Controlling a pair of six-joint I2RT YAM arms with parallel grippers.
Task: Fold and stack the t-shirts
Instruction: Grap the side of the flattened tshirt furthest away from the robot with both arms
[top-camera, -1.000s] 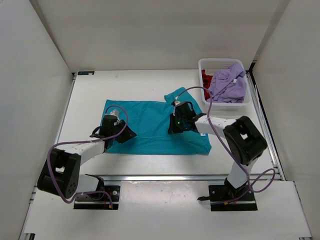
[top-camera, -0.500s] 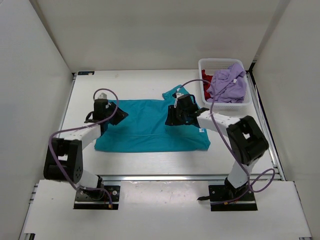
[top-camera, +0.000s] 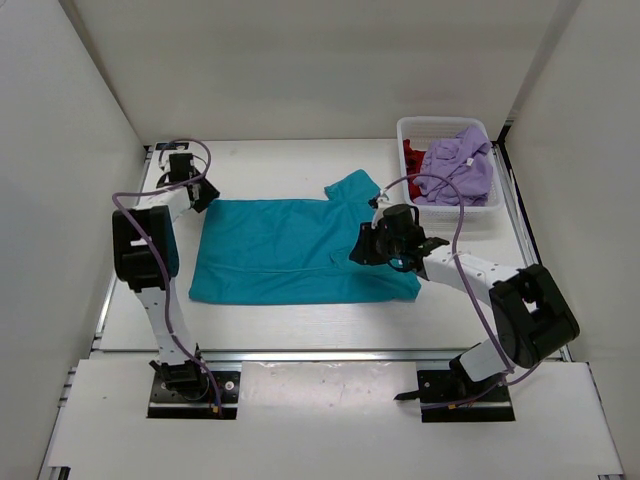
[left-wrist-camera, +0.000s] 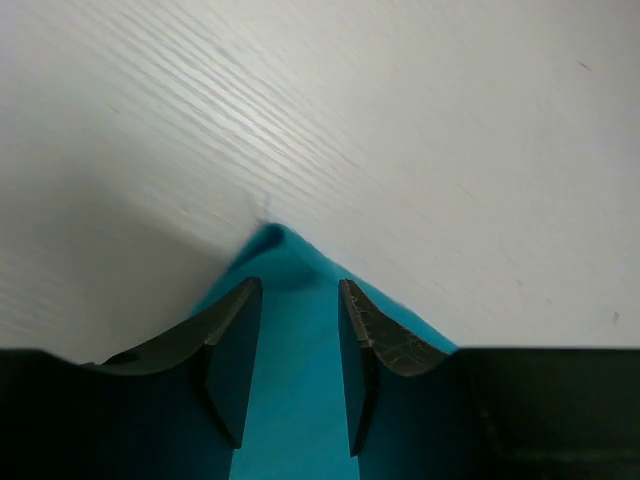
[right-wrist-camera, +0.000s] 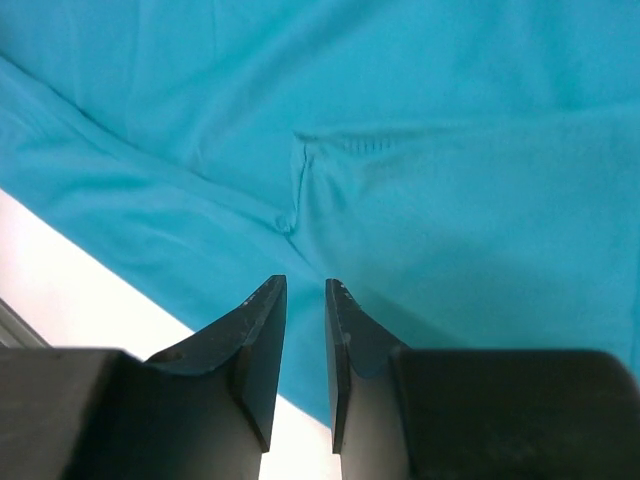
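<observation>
White table (top-camera: 270, 330) between plain white walls carries everything; in the middle of the top view lies the teal t-shirt (top-camera: 290, 250), mostly flat, its lower side already folded in with the sleeve there, and the other sleeve pointing to the upper middle of the frame. At its upper left corner hangs the left end effector (left-wrist-camera: 300, 290); the fingers stand apart and the corner tip (left-wrist-camera: 270, 238) lies on the table under the gap, not pinched. Over the lower right part of the shirt hovers the right end effector (right-wrist-camera: 305, 285); its fingers leave only a narrow slit with nothing between them; just ahead of it the end of the folded-in sleeve lies beside the folded-over edge. In the upper right, well apart, the white basket (top-camera: 405, 128) holds the lavender t-shirt (top-camera: 455, 165) and beside it the dark red t-shirt (top-camera: 411, 158).

I judge the step to be reaching for the next fold, with the first already made; to do it well, both end effectors should take matching corners, lift low and together, and lay the edge down straight; uneven pulling would probably skew the fold.
</observation>
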